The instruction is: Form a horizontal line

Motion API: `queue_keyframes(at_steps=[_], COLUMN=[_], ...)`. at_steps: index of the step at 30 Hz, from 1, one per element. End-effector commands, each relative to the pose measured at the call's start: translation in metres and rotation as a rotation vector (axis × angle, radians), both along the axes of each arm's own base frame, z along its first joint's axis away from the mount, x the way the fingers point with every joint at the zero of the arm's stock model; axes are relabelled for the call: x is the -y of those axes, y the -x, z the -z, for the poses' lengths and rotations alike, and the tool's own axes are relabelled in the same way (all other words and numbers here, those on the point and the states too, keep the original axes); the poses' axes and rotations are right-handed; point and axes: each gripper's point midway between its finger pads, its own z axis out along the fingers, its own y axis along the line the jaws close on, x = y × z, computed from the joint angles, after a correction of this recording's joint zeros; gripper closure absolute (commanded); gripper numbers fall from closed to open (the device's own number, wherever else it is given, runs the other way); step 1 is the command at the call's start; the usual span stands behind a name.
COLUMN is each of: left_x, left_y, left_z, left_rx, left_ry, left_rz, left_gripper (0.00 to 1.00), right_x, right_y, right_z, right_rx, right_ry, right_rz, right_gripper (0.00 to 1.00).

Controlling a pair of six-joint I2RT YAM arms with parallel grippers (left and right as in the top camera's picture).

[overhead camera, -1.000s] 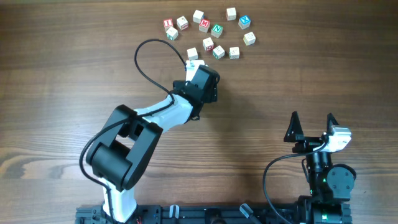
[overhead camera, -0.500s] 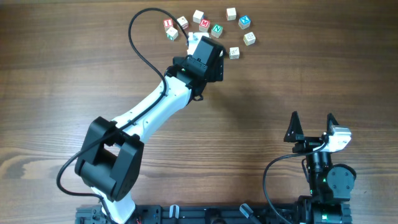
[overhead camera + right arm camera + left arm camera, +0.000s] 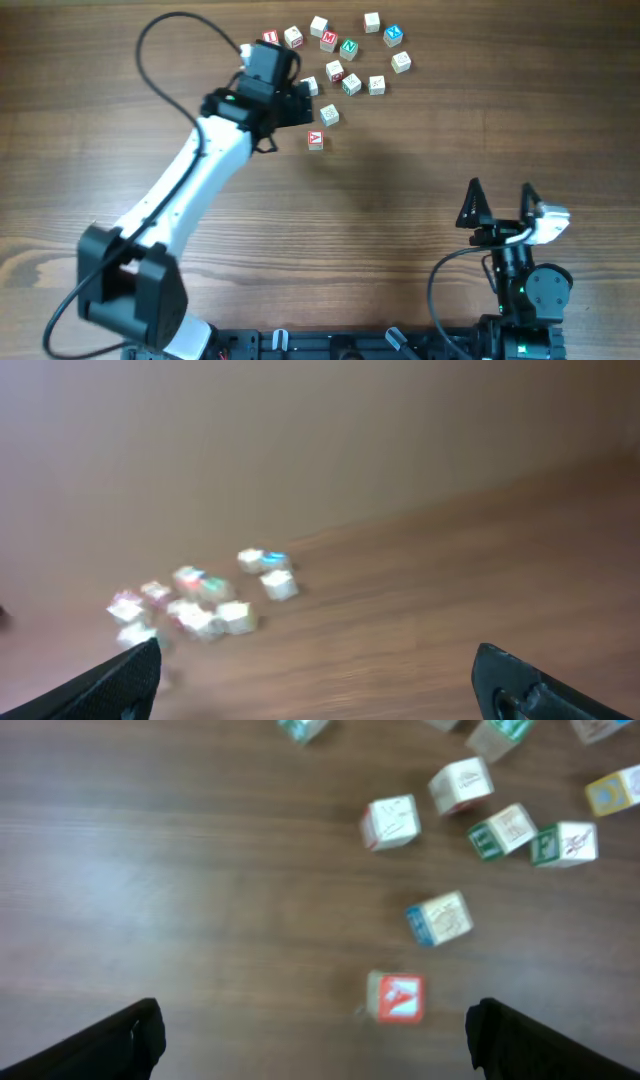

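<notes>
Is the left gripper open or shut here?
Open: the left gripper shows its fingertips wide apart in the wrist view, holding nothing.

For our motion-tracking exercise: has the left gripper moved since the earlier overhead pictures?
Yes. The left gripper has swung up and leftward in the overhead view. It was well below the red M cube and is now nearer, at its lower left.

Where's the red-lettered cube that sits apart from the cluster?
In the overhead view, the red-lettered cube lies alone just below the cluster, nearest the blue-sided cube.
</notes>
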Motion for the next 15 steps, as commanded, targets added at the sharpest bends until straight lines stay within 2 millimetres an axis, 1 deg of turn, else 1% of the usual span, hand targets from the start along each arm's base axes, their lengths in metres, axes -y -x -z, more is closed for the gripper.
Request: queue_keyframes(at_steps=[1,5,6,7,8,10,11,13,15], left_x=[-0.013,-0.026,-0.028,-0.029,-0.030,-0.030,-0.030,-0.030,-0.029], left_y=[0.019,0.039,0.043,0.047,0.048,0.049,0.049,0.047,0.046], left_z=[-0.027,-0.037,-0.040,-0.042,-0.045,-0.047,-0.047,-0.045,-0.043], left_rx=[-0.009,-0.047,-0.053,-0.056,-0.055,-0.052,-0.052,-0.052,-0.048], left_ry=[0.073,0.128,0.144,0.160,0.170,0.186,0.193,0.197,0.203], left_rz=[-0.070,-0.195,-0.226,-0.253,-0.268,-0.289,-0.302,-0.309,-0.315], left_gripper=[0.00,0.00,0.00,0.00,0.00,0.00,0.00,0.00,0.00], right_x=[-0.013,-0.007,-0.008,-0.014,-0.020,-0.039,-0.047,-0.054,-0.057], right_y=[0.001,0.000,0.000,0.001,0.002,0.007,0.009,0.011,0.010], right_z=[-0.004,-0.002,-0.002,-0.003,-0.007,-0.021,-0.025,-0.026,-0.024], right_rx=[-0.018,-0.020,-0.024,-0.033,-0.028,0.013,0.025,0.009,-0.016], right_ry=[-0.528,-0.615,-0.657,-0.682,-0.662,-0.501,-0.457,-0.449,-0.435], right_rz=[-0.074,-0.037,-0.043,-0.078,-0.120,-0.246,-0.296,-0.337,-0.350], right_gripper=[0.00,0.00,0.00,0.00,0.00,0.00,0.00,0.00,0.00])
